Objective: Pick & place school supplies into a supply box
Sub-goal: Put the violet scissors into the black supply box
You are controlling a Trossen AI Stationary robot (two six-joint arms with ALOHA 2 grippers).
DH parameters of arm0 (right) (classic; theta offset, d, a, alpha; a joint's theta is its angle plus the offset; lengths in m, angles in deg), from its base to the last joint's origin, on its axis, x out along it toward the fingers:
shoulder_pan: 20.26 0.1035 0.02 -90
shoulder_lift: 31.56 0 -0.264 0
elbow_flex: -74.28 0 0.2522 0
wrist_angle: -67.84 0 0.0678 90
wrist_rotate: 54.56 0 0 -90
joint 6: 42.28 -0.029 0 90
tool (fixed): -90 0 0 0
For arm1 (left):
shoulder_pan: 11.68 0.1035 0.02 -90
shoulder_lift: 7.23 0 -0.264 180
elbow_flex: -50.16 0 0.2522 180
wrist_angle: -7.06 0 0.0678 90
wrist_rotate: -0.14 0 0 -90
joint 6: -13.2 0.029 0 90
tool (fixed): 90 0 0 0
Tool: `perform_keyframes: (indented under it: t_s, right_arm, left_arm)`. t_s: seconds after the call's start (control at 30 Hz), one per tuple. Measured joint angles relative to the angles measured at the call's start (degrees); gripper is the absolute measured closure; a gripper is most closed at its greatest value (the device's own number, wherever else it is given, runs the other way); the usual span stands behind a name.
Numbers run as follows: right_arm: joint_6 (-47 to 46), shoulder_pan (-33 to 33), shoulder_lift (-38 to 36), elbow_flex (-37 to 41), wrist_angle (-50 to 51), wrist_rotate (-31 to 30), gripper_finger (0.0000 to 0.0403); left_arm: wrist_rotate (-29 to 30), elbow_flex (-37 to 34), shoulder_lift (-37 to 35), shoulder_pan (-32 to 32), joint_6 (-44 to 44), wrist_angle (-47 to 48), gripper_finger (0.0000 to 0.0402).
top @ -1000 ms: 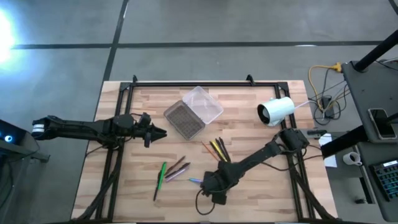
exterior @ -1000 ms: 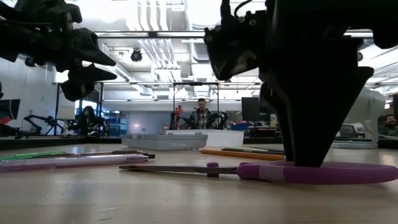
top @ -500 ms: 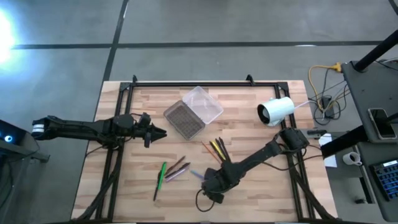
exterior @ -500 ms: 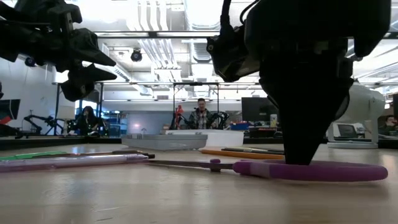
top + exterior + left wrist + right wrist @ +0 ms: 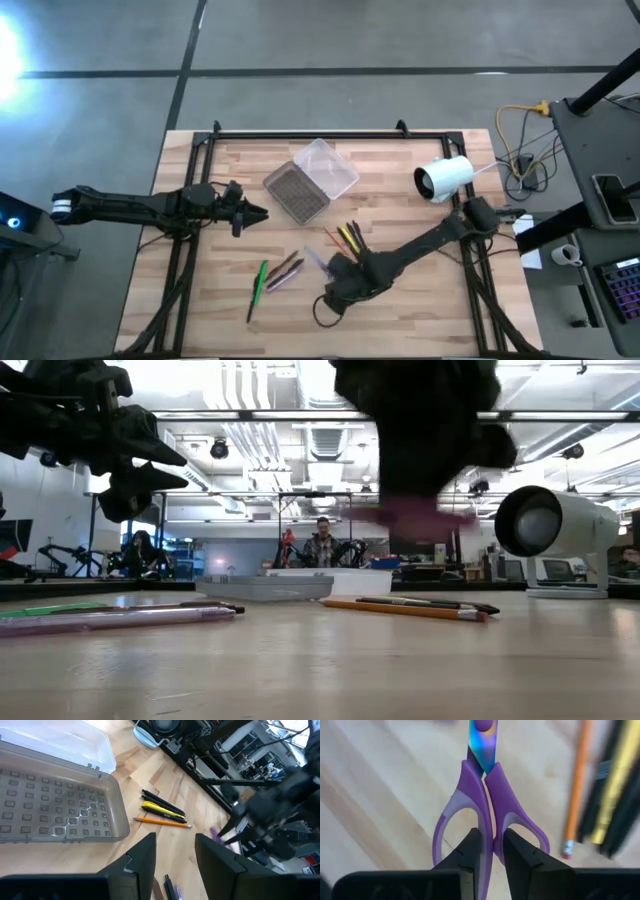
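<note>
My right jaws (image 5: 492, 851) are clamped on the purple handles of the scissors (image 5: 487, 810), blades pointing ahead, lifted clear of the counter (image 5: 420, 300). Just beside them lies a cluster of pencils (image 5: 350, 238), orange, yellow and dark. My left jaws (image 5: 175, 855) stand apart over the counter, near the open supply box (image 5: 310, 180). More pens (image 5: 275, 274) lie toward the front edge.
</note>
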Motion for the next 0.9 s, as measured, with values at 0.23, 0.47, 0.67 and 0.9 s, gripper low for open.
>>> perform_keyframes:
  t_s: [0.23,0.47,0.67,0.9]
  right_arm:
    - [-7.39,-7.43,-8.48,0.05,11.74,-9.33,0.0356]
    - [12.86,-23.56,-9.75,-0.42,9.1,-8.45,0.0354]
    - [26.43,-35.11,-8.62,-0.45,3.17,-6.84,0.0353]
    - [38.44,-43.72,-3.59,-0.93,-3.67,0.29,0.0352]
  left_arm:
    - [-0.03,0.0,0.0,0.0,0.0,-0.18,0.0281]
    - [-0.11,0.0,0.02,0.0,0.0,-0.47,0.0281]
    - [-0.24,0.0,0.02,0.0,0.0,-0.55,0.0281]
    - [-0.22,0.0,0.02,0.04,0.0,-0.53,0.0281]
